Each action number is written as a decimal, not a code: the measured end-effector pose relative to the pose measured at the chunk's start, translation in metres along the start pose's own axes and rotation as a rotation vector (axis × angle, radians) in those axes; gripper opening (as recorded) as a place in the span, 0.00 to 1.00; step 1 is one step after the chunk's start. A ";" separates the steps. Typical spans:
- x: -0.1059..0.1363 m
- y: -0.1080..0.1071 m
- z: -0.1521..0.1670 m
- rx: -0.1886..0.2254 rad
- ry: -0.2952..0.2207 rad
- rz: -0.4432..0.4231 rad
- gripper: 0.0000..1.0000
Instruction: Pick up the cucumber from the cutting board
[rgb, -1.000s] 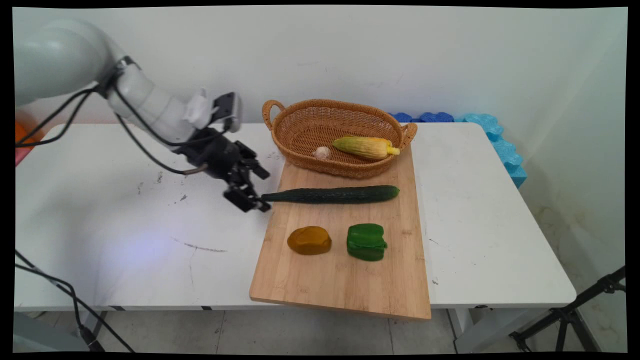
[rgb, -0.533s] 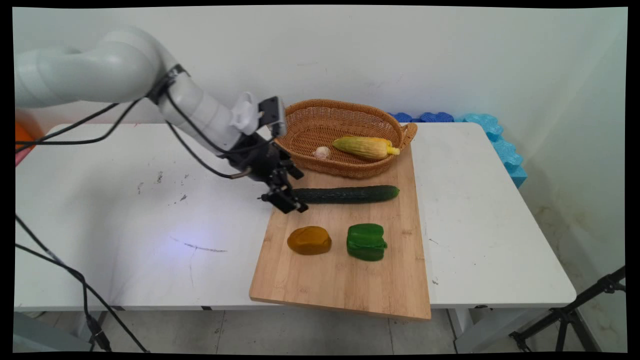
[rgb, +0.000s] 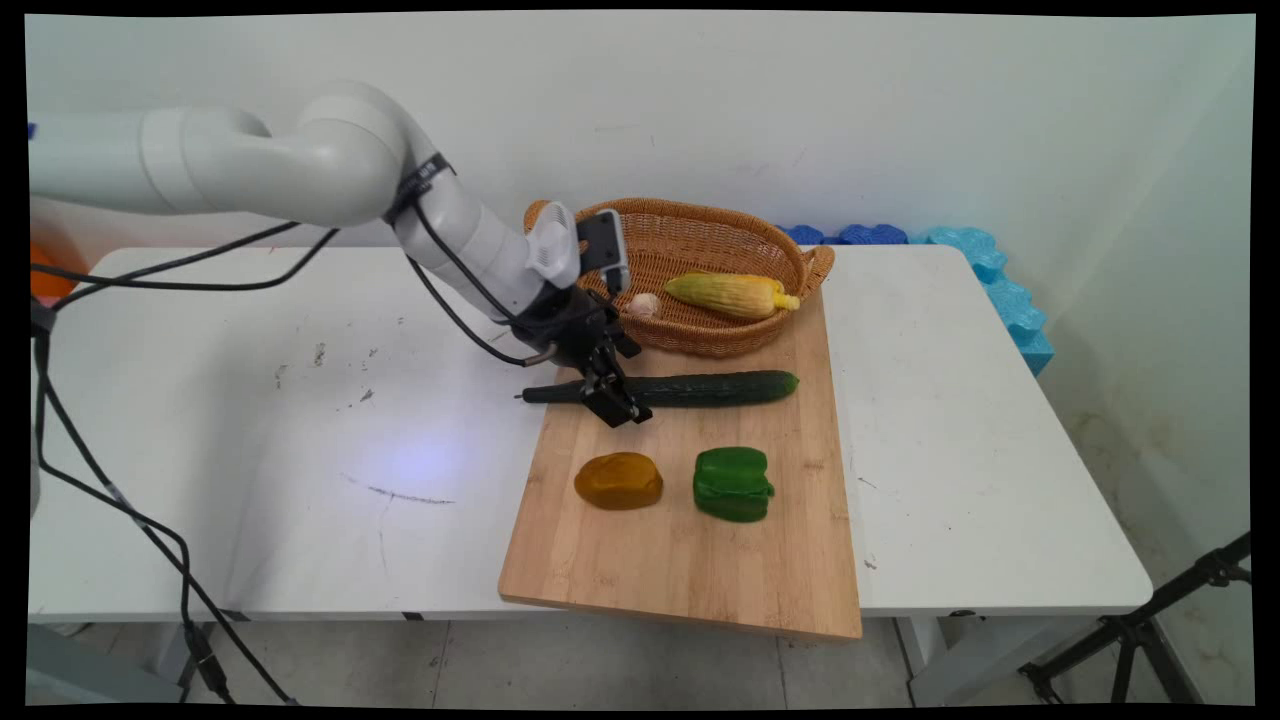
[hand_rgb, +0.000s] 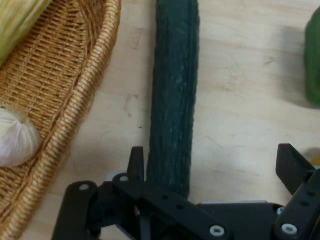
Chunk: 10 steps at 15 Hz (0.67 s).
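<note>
Gripper low over the cucumber's stem-side third, fingers spread wide, nothing held. Cucumber flat on the cutting board, lengthwise just in front of the basket, its tip poking off the board's left edge. Off-centre in the hand view — one finger hugging the cucumber's side, the other well apart. Better to centre across the width before closing, stay level, and keep clear of the basket rim — a long thing gripped near one end likely droops.

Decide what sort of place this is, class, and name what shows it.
Probably a robot lab set up as a mock kitchen: a gripper over a cucumber on a cutting board, a wicker basket behind, a bare white table.
</note>
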 end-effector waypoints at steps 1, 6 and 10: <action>0.000 -0.001 0.005 0.005 -0.006 0.004 1.00; 0.001 -0.004 0.027 0.027 -0.033 0.024 1.00; 0.002 -0.005 0.037 0.040 -0.045 0.031 1.00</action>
